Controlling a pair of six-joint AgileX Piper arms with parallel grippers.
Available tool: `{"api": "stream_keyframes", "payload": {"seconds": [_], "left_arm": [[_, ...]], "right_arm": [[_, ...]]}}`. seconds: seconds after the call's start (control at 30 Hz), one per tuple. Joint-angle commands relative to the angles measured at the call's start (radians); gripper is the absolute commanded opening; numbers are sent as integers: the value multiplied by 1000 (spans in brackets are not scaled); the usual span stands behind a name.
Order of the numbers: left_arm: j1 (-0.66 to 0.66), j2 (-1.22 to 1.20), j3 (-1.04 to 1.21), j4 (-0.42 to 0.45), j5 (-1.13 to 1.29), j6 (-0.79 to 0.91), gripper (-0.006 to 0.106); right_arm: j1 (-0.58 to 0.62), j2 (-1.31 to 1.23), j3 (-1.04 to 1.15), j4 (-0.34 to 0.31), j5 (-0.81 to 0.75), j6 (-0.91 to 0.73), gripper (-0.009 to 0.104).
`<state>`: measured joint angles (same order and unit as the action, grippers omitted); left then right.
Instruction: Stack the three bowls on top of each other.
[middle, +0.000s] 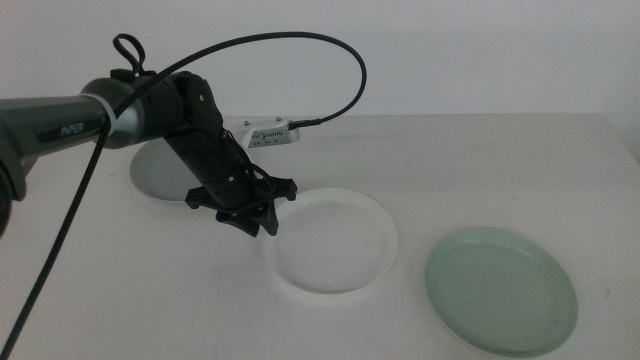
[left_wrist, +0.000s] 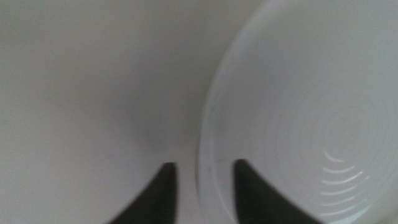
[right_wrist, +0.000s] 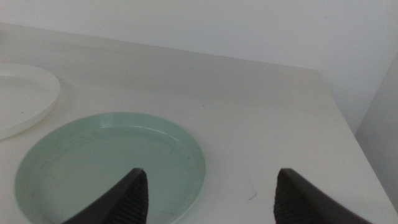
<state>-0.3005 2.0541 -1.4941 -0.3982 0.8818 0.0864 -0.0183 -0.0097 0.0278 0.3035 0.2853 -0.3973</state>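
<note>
- Three bowls sit apart on the bench (middle: 500, 160), none stacked yet.
- White bowl (middle: 335, 242) lies in the middle; the pale mint green bowl (middle: 500, 290) lies to its right, near the front edge; the grey-blue bowl (middle: 155, 175) lies at the back left, largely hidden behind the left arm.
- Left pincer (middle: 262, 226) reaches in from the left and points down at the white bowl's left rim. In the left wrist view its jaws stand a little apart, one on each side of that rim, which runs up between them; whether they touch it I cannot tell.
- Right pincer (right_wrist: 208, 199) is out of the middle view; its jaws stand apart short of the mint green bowl, pointing out over the table, holding nothing.
</note>
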Motion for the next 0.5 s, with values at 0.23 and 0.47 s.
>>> {"api": "stream_keyframes", "payload": {"seconds": [0.23,0.47], "left_arm": [[11,-101,-56,-32,24,33,104],[45,-199,-174,89,44,49,105]], "right_arm": [[-8,-27,-6,-2,-69,-10,52],[-8,-27,-6,-2,-69,-10,52]]}}
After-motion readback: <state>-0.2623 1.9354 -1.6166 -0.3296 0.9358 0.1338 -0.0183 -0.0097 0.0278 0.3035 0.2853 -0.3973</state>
